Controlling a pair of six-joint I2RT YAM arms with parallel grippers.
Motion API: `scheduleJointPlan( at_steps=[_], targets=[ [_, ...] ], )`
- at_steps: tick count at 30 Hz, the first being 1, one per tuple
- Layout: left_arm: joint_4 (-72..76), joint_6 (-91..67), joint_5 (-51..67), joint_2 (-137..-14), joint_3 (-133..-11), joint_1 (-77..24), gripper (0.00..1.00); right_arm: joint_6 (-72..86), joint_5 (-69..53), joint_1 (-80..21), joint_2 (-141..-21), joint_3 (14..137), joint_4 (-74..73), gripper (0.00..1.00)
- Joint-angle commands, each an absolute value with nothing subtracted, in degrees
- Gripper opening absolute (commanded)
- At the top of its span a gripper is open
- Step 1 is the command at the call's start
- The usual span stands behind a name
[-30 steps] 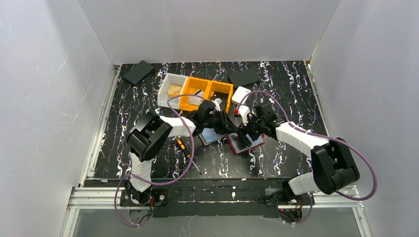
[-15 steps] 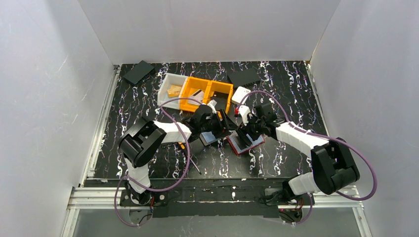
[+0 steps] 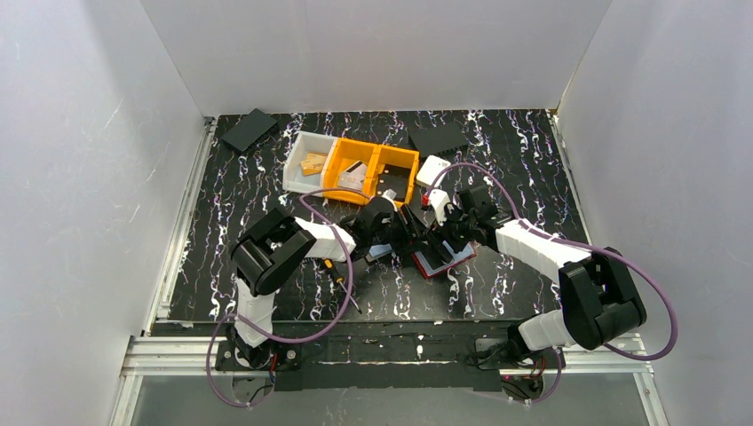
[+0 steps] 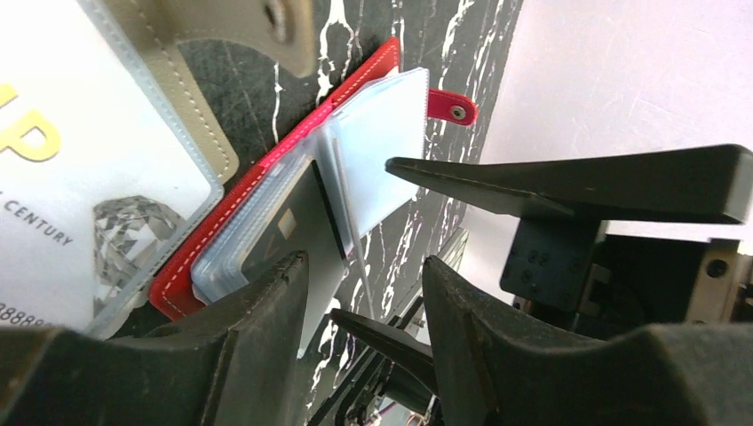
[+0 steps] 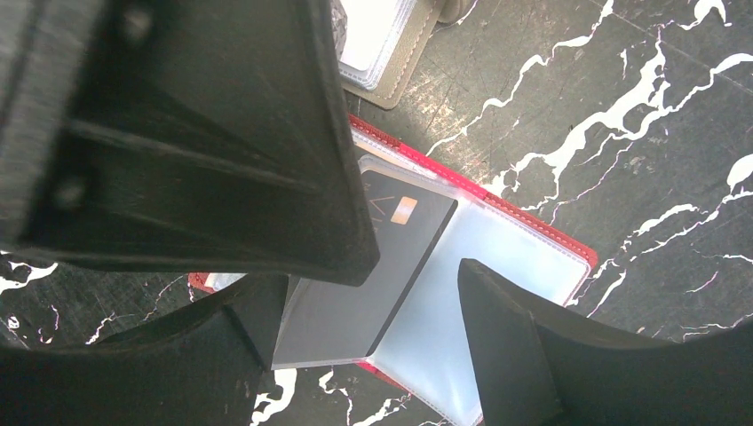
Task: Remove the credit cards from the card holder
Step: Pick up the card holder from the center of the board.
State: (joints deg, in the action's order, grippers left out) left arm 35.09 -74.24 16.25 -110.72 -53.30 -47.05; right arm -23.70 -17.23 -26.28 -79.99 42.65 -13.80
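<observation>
The red card holder lies open on the black marbled table, its clear sleeves fanned out. A dark grey credit card with a gold chip sticks halfway out of one sleeve. It also shows in the left wrist view, the grey card. My left gripper is open just left of the holder, its fingers apart with the grey card's edge showing between them. From the right, my right gripper hovers open over the holder, its fingers straddling the card's free end. The two grippers nearly touch.
A beige holder with a white gold-lettered card lies just left of the red one. Behind stand orange bins, a white bin and a white box. A screwdriver lies front left. Flat black pieces sit at the back.
My left gripper went from shut to open, drew back to the left, then came back right towards the red holder. The right gripper has hardly moved.
</observation>
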Motion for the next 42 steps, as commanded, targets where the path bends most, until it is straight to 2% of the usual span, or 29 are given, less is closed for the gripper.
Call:
scheduleJointPlan(
  at_steps=[1,3,7,10,12,16,21,26,28,33,37,42],
  targets=[
    [35.61,-76.58,14.0,-111.72,-55.47,-48.3,0.46,-22.94,-17.03,-26.28,-78.88,44.78,-13.5,0.78],
    [35.64,-77.07,13.6,-112.32,-55.92,-48.7,0.43,-22.94,-17.04,-26.26,-78.93,44.89,-13.45,0.78],
    [35.67,-77.46,13.14,-113.3,-56.82,-49.05,0.31,-23.01,-17.05,-26.28,-78.77,44.91,-13.6,0.78],
    [36.06,-77.24,13.09,-113.7,-56.89,-49.11,0.1,-23.37,-17.58,-26.12,-78.17,45.08,-14.1,0.79],
    [37.11,-76.45,13.25,-113.66,-56.24,-49.05,0.0,-25.41,-18.76,-25.54,-77.41,45.87,-15.9,0.84],
    [40.94,-72.24,13.95,-111.84,-52.85,-48.78,0.0,-31.97,-26.14,-20.52,-73.89,48.99,-24.44,0.98],
    [46.11,-64.79,19.25,-108.57,-49.18,-48.42,0.0,-35.39,-42.84,-12.56,-66.34,49.33,-30.58,0.98],
    [46.71,-53.33,22.33,-102.05,-45.87,-48.36,0.0,-31.55,-55.75,-10.9,-69.01,50.45,-33.22,0.97],
    [47.19,-49.24,22.44,-99.34,-44.16,-48.35,0.0,-30.24,-59.79,-10.9,-71.89,50.53,-34.2,0.92],
    [48.64,-43.09,22.7,-94.69,-39.85,-48.39,0.0,-19.58,-63.18,-10.96,-76.52,48.12,-27.13,0.66],
    [50.76,-42.7,22.03,-93.61,-37.01,-48.37,0.0,-14.14,-63.31,-10.99,-77.3,45.76,-21.96,0.55],
    [55.58,-44.81,21.3,-95.05,-34.63,-48.27,0.0,-8.08,-62.25,-10.96,-77.83,43.16,-15.87,0.47]
  ],
)
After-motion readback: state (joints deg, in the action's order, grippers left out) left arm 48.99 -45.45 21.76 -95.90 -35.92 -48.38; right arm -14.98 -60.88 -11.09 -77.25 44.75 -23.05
